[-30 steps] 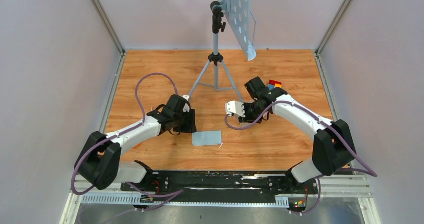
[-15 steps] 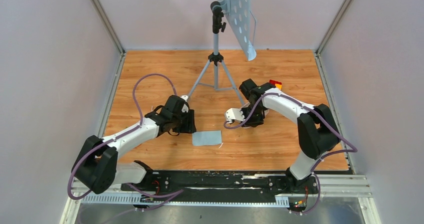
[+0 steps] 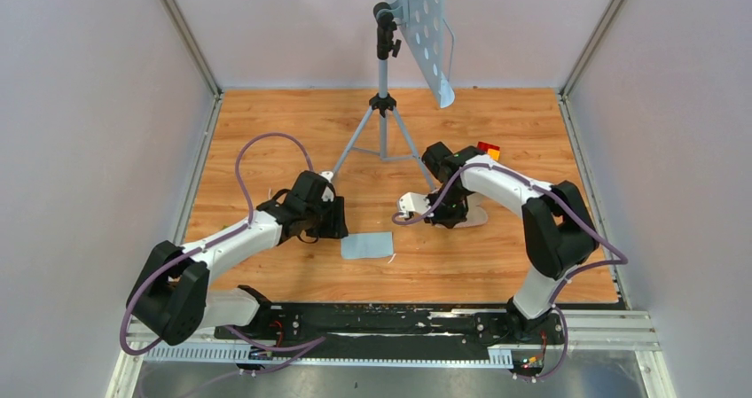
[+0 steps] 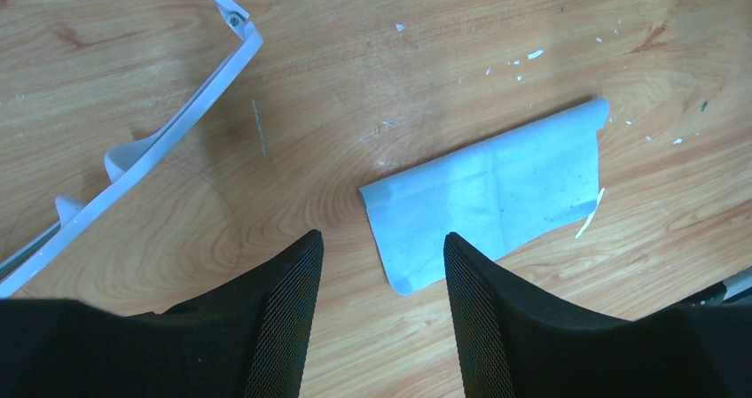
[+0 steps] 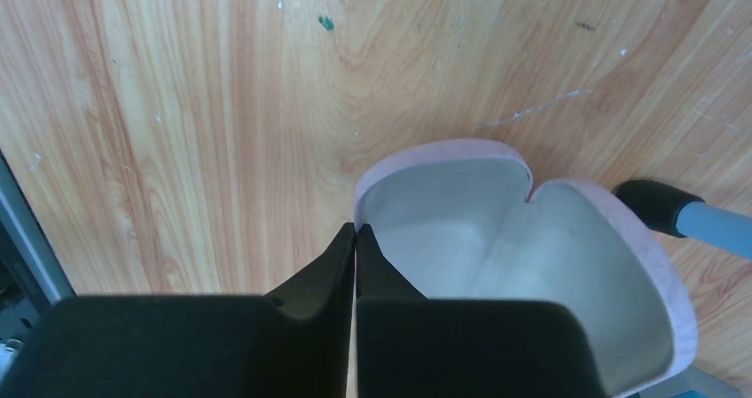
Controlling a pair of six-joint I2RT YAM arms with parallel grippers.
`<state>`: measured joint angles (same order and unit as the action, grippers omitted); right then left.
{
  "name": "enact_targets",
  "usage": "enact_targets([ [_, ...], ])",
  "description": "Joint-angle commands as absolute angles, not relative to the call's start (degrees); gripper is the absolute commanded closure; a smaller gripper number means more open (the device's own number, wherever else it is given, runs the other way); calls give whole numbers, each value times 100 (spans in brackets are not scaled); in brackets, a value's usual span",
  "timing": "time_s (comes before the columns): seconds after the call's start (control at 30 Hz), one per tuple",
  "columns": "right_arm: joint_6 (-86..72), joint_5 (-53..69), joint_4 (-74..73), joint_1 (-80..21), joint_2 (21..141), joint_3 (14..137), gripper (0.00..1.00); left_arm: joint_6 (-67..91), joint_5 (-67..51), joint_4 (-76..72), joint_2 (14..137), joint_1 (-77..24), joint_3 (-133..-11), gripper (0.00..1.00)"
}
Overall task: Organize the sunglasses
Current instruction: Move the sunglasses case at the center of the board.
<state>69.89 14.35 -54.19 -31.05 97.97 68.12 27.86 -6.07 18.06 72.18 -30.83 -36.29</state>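
The sunglasses (image 4: 199,101) lie where they lay a second ago, on the bench (image 3: 266,132) left of its middle, about halfway between the far and near edges. The left wrist view shows only a stretch of their white frame and one hinge, along with the cloth. From above they are almost wholly hidden under the left arm. The left end effector (image 4: 381,238) hangs just beside them with its fingers spread, holding nothing, and it has hardly shifted. Beyond it, toward the near edge and about midway along it, the blue-grey cloth (image 4: 492,194) has not moved.

The change is on the right. That arm has folded in, its elbow drawn away from the right edge. The pale pink case (image 5: 497,238), hidden under the arm a moment back, now shows from above, just right of the bench's middle. It lies open with both hollows up. The right end effector (image 5: 355,234) is closed, its tips at the case's rim. I cannot tell whether the rim is pinched between them.

As I judge it, the case is open and ready, but the glasses are not yet picked up, so folding and stowing them are still to do.

Counted:
- one pair of sunglasses
- one cloth
- one case
- two arms
- one tripod (image 3: 383,105) at the far edge, carrying one perforated panel (image 3: 421,26)
- a few coloured blocks (image 3: 488,148) toward the far right corner, partly hidden by the arm, so their number is unclear
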Motion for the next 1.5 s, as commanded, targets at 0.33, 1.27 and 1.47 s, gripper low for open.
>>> enact_targets([
  [0.33, 5921, 1735, -5302, -4118, 10401, 7745, 100, 2837, -606, 1692, 7114, -3050, -3476, 44],
  [1.27, 4920, 2116, -5177, -4346, 10334, 8365, 78, 2839, -343, 1541, 7394, -3050, -3418, 46],
  [1.47, 4630, 2129, -4881, -4342, 9881, 7971, 77, 2814, -361, 1504, 7618, -3050, -3464, 46],
])
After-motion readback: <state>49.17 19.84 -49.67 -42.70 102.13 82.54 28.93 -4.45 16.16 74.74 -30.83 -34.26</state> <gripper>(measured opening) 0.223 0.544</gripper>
